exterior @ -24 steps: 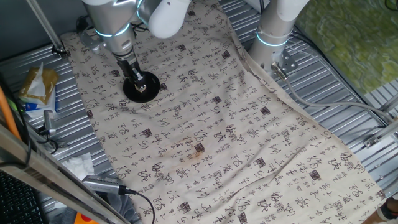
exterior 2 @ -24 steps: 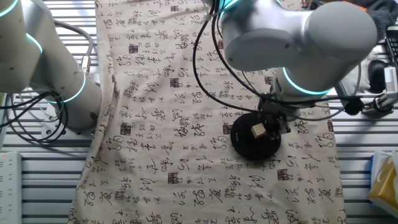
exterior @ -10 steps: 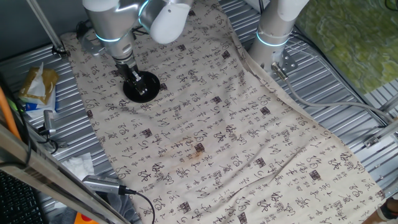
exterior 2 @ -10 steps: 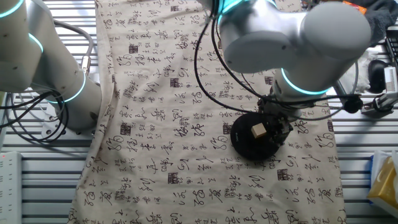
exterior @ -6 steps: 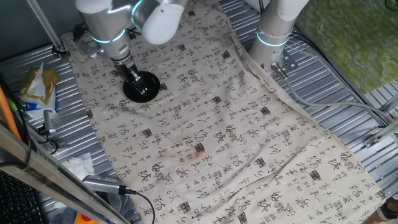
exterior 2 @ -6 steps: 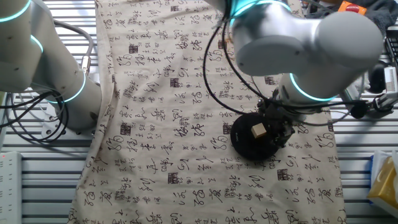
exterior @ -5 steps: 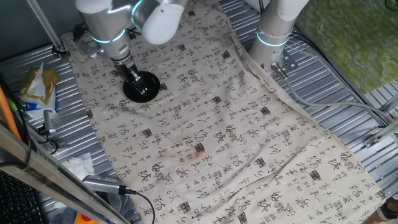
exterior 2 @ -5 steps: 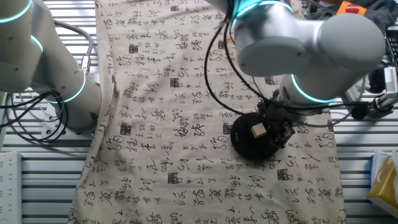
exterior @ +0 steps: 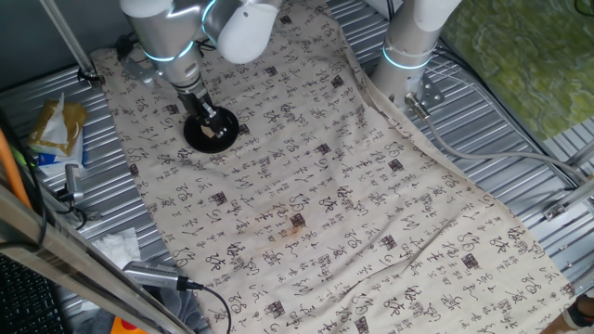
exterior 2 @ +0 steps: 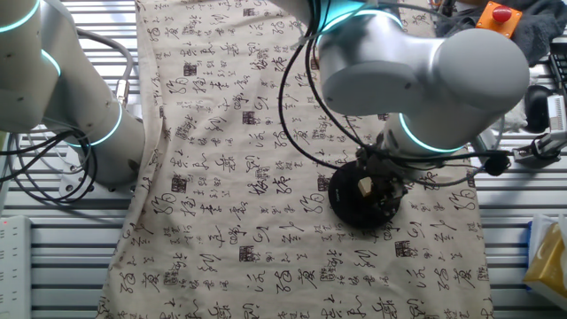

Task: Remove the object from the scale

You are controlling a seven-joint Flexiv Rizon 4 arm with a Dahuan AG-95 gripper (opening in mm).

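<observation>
The little wooden cube [exterior 2: 364, 185] is sitting on the black round scale [exterior 2: 347, 202], a bit toward the disc's 12 o'clock side in the other fixed view, and the scale itself lies flat on the cloth [exterior 2: 230, 177] with the printed black characters. The gripper [exterior 2: 379, 183] is right down over the scale — its black fingers are at the cube's 3 o'clock side and look very close to it, but I honestly can't tell whether they're apart or pinched on the cube, or even touching it, since the wrist and cables crowd that spot. In one fixed view the scale [exterior: 197, 139] is up around 10 o'clock of the frame, with the gripper [exterior: 211, 125] planted over the middle of it and a pale bit of the cube [exterior: 215, 131] peeking out at its tip. The arm [exterior 2: 416, 62] — big grey joint with a glowing teal ring — hangs directly above the disc. There's a second arm base [exterior: 408, 56] at about 1 o'clock in that view, standing at the cloth's edge, well apart from the scale. A brownish stain [exterior: 296, 223] sits on the cloth near the frame's centre, well apart from everything else.
</observation>
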